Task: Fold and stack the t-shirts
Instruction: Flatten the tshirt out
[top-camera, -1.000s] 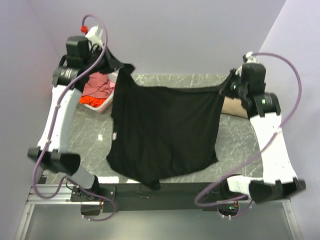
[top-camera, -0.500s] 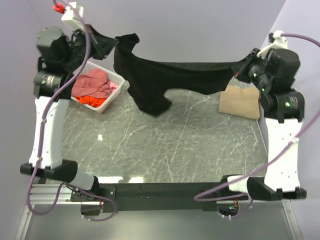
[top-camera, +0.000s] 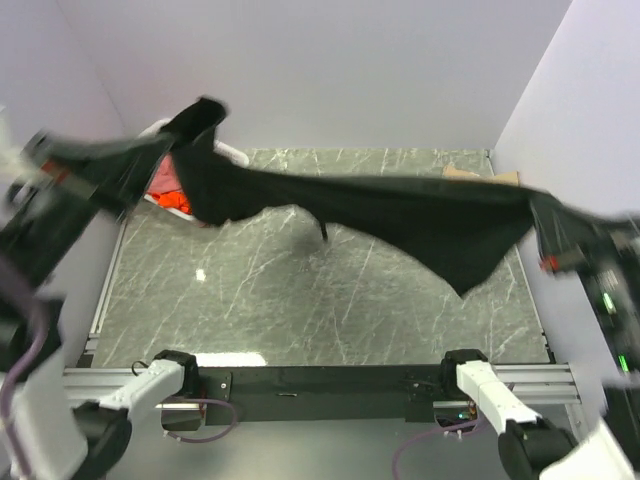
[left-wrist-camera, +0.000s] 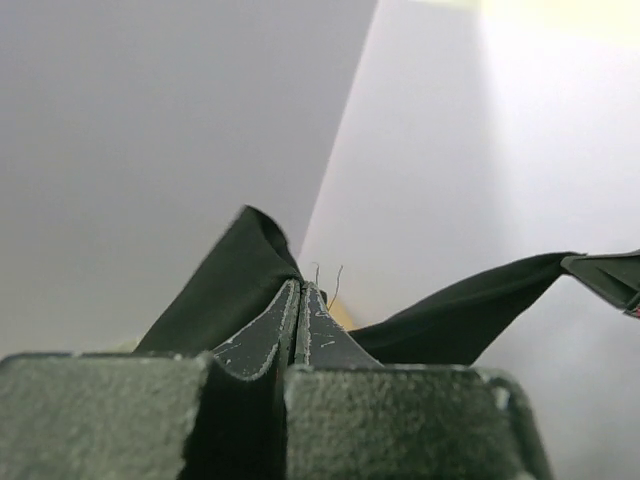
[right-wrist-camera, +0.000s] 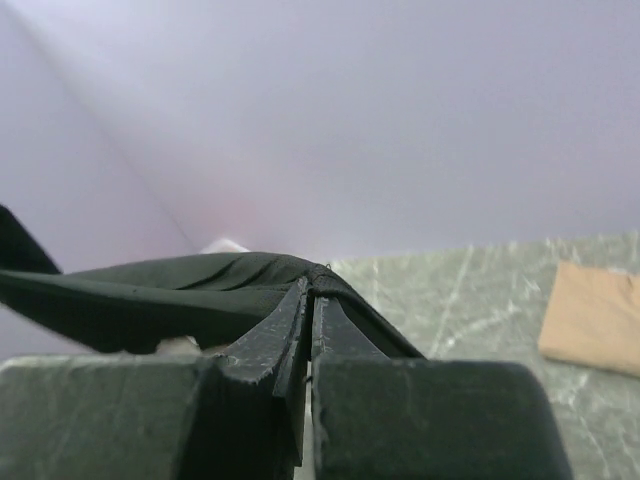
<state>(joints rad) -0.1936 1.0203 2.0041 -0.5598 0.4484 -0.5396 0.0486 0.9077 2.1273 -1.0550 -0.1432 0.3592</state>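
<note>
Black t-shirt (top-camera: 400, 215) lifted higher; left end effector (left-wrist-camera: 300, 290), right end effector (right-wrist-camera: 309, 288) pinch it.

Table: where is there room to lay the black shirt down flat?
The big bare patch is the middle and near side of the table, between the basket and the right edge. The far corners are crowded: basket left, tan shirt right. The black shirt hangs stretched between the left claw and the right claw.
</note>
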